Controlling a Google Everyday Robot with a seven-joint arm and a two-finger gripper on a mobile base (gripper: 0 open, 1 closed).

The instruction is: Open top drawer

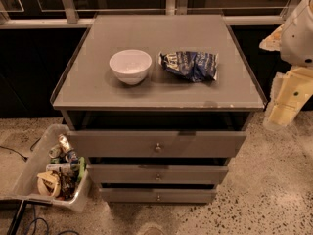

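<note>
The grey cabinet (pixel 93 89) stands in the middle. The top drawer (pixel 117 144) is just under its flat top and looks out a little. To open it well, pull straight back, not sideways, so it does not jam. The gripper (pixel 287 102) hangs to the right, well apart from the drawer. It is open. It must first reach the small round knob (pixel 157 147).

A white bowl (pixel 130 65) beside a crumpled blue bag (pixel 190 65); a cluttered bin (pixel 33 163).

Grey top drawer (pixel 195 144), white bowl (pixel 130 65), cream hand (pixel 283 106) at right.
</note>
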